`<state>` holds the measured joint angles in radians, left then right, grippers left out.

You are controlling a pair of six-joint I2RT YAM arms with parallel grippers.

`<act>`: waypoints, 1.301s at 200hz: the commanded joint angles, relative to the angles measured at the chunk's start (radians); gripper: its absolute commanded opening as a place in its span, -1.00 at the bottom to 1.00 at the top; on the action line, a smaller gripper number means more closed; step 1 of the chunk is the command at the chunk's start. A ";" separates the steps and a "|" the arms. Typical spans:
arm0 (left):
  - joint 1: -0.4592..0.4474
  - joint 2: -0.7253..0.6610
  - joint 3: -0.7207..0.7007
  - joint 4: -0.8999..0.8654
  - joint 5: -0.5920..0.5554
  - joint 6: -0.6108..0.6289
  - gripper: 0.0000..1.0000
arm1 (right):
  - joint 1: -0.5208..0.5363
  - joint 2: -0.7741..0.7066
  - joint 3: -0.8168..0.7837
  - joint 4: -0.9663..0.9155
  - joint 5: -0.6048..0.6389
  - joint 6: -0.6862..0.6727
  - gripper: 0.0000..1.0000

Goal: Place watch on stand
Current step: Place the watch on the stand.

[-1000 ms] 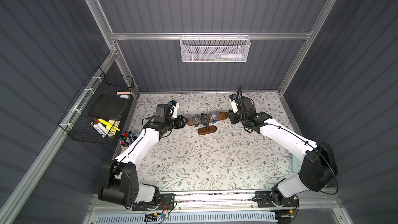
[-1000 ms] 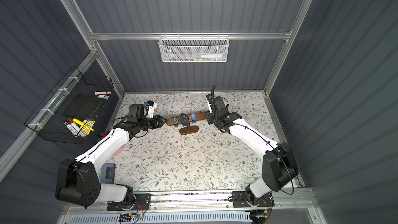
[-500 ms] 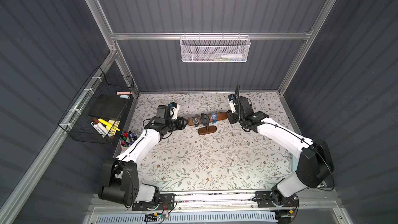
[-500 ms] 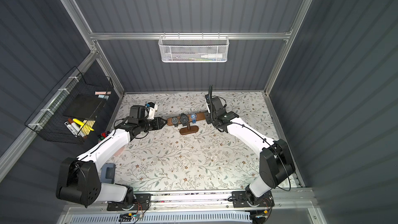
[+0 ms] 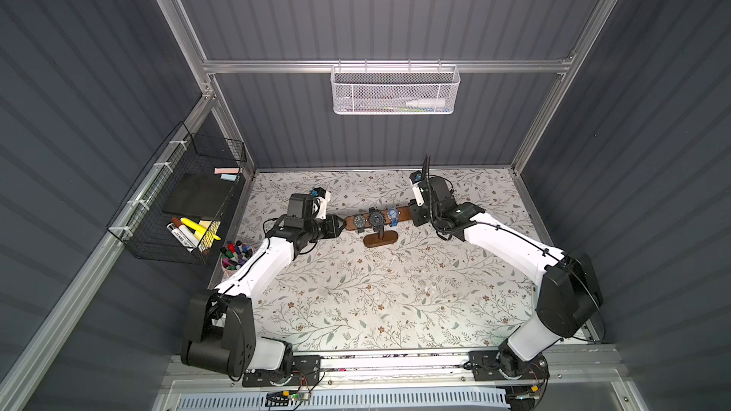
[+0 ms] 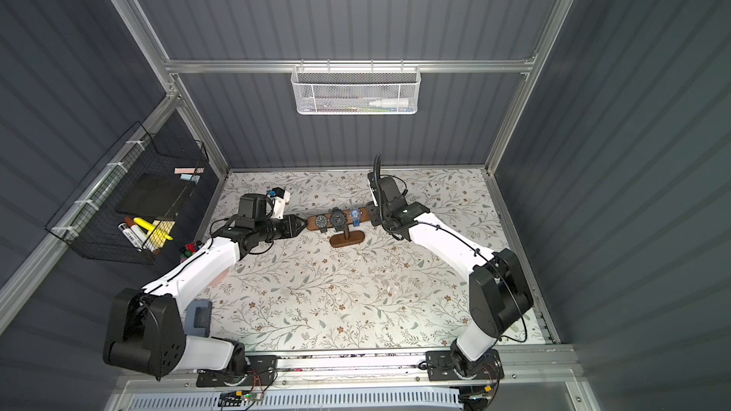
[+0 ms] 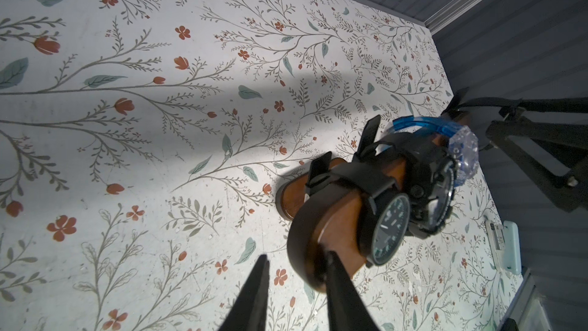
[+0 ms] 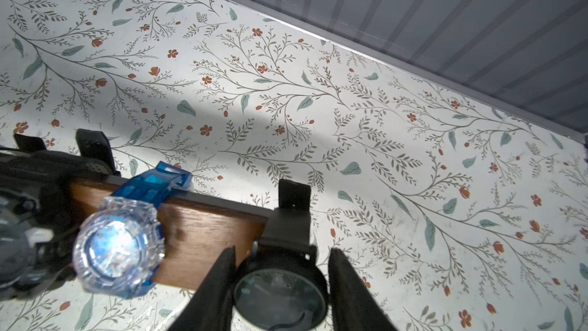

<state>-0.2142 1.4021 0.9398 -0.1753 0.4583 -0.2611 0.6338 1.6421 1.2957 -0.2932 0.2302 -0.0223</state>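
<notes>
The right pincer (image 8: 281, 251) pinches the black watch (image 8: 280, 294) at one end of the stand (image 8: 206, 234), whose long axis runs leftward to the part-shut left pincer (image 7: 297, 254).

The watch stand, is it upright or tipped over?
Upright. The stand has its oval base flat on the table, bar level above.

One blue watch (image 8: 117, 249), three black watches (image 7: 389, 229), one wooden stand (image 5: 380, 239), two arms (image 5: 269, 266), two baskets (image 5: 393, 110), one marker cup (image 5: 236, 258)

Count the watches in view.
4. On the stand: flat black watch, chunky black watch, blue watch. The fourth watch is at the bar's end, in the right gripper.
</notes>
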 commanded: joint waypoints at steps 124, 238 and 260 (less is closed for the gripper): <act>0.001 0.011 -0.024 0.010 0.005 0.001 -0.39 | 0.065 0.050 0.048 -0.032 -0.006 0.075 -0.43; 0.001 0.008 -0.024 0.006 0.005 0.003 -0.39 | 0.073 0.042 0.037 -0.043 0.027 0.091 -0.02; 0.001 0.009 -0.024 0.006 0.005 0.003 -0.39 | 0.074 0.038 0.034 -0.043 0.032 0.090 0.03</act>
<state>-0.2142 1.4029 0.9340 -0.1646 0.4644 -0.2611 0.7025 1.6775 1.3209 -0.3225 0.2386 0.0639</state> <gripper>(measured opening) 0.306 0.501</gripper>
